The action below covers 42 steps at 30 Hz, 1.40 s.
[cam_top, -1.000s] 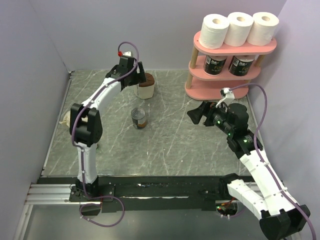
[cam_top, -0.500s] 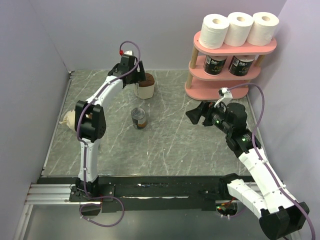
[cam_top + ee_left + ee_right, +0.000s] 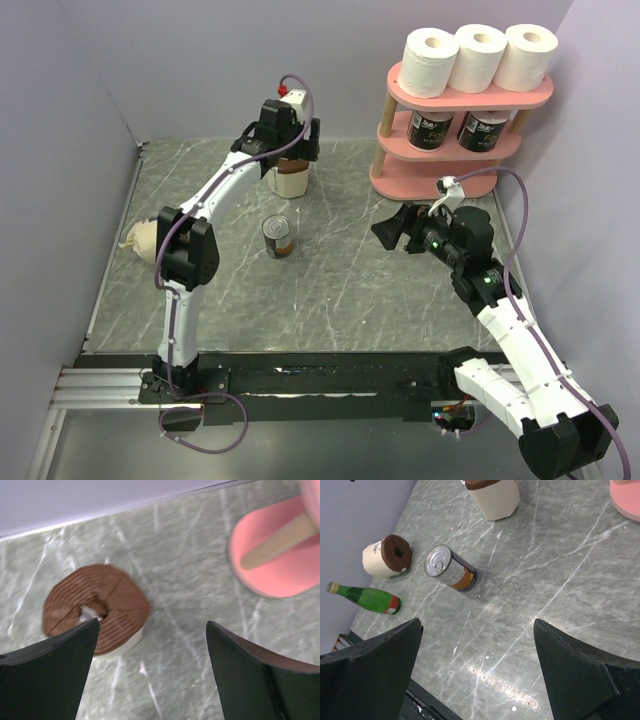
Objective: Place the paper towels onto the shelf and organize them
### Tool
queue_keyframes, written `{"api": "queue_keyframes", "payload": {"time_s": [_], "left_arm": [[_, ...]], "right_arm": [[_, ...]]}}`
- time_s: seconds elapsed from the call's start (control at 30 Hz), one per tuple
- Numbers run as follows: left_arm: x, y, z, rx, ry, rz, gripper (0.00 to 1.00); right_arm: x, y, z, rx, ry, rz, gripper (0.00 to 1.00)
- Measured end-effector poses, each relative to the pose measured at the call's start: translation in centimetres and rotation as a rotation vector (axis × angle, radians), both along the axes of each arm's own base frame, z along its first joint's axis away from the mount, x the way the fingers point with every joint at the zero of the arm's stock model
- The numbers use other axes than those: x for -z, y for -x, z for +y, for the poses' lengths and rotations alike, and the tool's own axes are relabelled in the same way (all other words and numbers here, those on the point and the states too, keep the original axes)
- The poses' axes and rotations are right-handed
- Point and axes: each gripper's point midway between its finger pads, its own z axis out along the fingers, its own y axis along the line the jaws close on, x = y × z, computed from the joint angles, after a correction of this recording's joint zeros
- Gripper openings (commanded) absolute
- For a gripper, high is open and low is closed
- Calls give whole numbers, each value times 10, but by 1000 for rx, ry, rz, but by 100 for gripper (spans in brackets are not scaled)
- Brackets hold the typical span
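Hovering over a cream roll with a brown end, the left claw is spread wide, one finger hiding the roll's near edge. The right claw gapes wide too, holding nothing. The pink shelf carries three white rolls above two black-printed rolls, their lettering too small to read. Labels on the can and green bottle are illegible. Another roll lies on the desk near the bottle.

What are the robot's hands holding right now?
Nothing. The left hand is open just above the brown-topped roll and is not gripping it. The right hand is open too, with nothing between its fingers.
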Motion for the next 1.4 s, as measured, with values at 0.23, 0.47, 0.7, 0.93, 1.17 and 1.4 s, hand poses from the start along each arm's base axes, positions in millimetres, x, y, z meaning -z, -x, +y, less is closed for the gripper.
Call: {"api": "queue_keyframes", "payload": {"time_s": [0.23, 0.47, 0.7, 0.93, 1.17, 1.4], "left_arm": [[2, -7, -17, 47, 1, -22, 93], [56, -18, -10, 39, -60, 48, 92], [74, -22, -7, 48, -111, 52, 90], [77, -25, -4, 42, -138, 39, 85], [78, -26, -1, 26, -179, 23, 86], [83, -22, 0, 16, -288, 0, 77]], "right_arm": [[-8, 7, -4, 8, -5, -23, 100], [-13, 11, -5, 11, -8, -40, 100], [-13, 11, -6, 13, -8, -40, 100], [-9, 9, -5, 15, -4, -29, 99], [-9, 8, -6, 17, 0, -30, 99], [-8, 7, -7, 23, 3, -27, 100]]}}
